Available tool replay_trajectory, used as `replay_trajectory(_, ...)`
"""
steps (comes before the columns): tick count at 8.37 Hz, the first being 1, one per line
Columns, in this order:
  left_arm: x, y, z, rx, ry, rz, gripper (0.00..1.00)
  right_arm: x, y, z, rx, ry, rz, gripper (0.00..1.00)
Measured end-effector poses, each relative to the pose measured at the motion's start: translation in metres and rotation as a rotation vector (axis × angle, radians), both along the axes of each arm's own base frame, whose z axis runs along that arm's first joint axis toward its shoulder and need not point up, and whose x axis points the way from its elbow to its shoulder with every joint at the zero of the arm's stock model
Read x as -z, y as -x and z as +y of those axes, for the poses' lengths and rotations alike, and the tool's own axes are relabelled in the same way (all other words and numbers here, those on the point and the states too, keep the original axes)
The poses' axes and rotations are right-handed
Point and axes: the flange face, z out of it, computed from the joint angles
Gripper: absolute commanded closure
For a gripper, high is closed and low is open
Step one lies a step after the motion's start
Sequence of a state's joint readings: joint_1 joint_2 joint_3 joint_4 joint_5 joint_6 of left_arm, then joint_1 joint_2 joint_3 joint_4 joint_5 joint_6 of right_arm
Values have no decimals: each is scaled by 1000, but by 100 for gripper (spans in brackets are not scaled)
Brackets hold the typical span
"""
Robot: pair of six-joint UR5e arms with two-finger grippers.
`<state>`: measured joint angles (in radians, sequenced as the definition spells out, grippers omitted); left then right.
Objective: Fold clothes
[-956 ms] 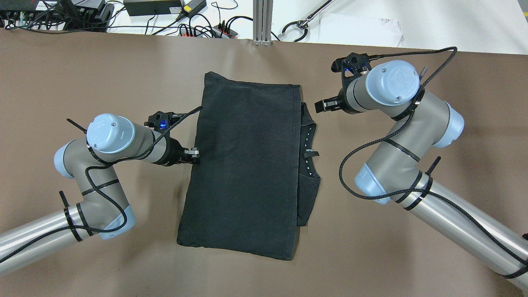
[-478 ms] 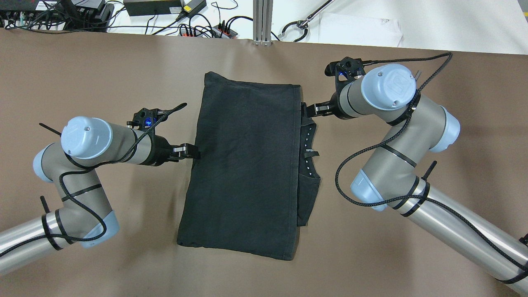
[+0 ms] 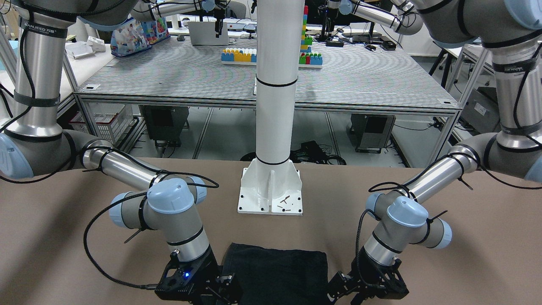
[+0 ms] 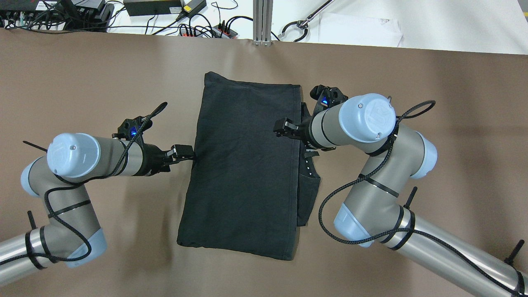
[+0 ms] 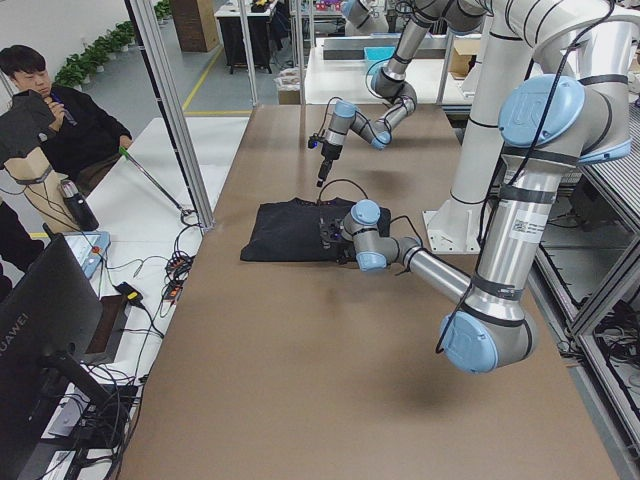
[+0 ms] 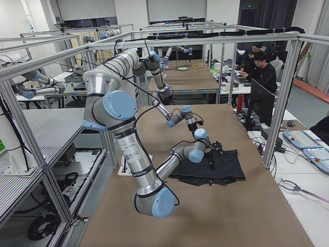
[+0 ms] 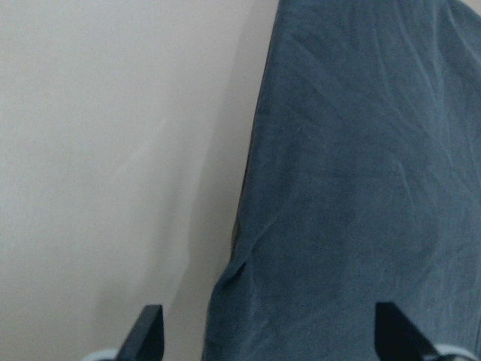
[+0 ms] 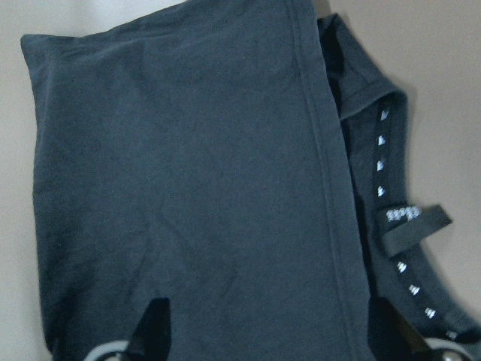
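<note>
Folding the clothes (image 4: 243, 165): handling and markings.
We see the dark garment lying flat at the centre of the overhead view, folded to a rectangle, its collar (image 4: 311, 181) protruding at the right. We judge it soft, light and limp, best pinched at a hemmed edge or corner. The left gripper (image 4: 187, 153), jaws apart, sits at the cloth's left edge. The right gripper (image 4: 281, 128), likewise spread and holding nothing, hovers over the right hem. The neck loop (image 8: 409, 218) carries writing too small to read; a monitor (image 5: 25, 340) reads HUAWEI.
</note>
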<state>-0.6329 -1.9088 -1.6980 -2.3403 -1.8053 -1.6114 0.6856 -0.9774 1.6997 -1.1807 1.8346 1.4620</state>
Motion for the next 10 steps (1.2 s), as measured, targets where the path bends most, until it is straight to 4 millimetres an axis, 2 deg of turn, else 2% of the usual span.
replay_trajectory(1, -2, -2, 19, -2, 53, 25, 0, 8, 10, 16, -36, 84, -69, 7)
replay_trajectory(3, -8, -15, 77, 17, 119, 51, 0, 13, 41, 52, -135, 152, -122, 7)
replay_trajectory(5, -15, -30, 127, 39, 152, 57, 0, 7, 53, 70, -198, 179, -135, 7)
replay_trajectory(7, -26, -45, 150, 39, 166, 39, 0, 2, 48, 78, -214, 185, -139, 7)
replay_trajectory(10, -35, -58, 161, 26, 166, 19, 1, -6, 44, 80, -214, 179, -131, 7)
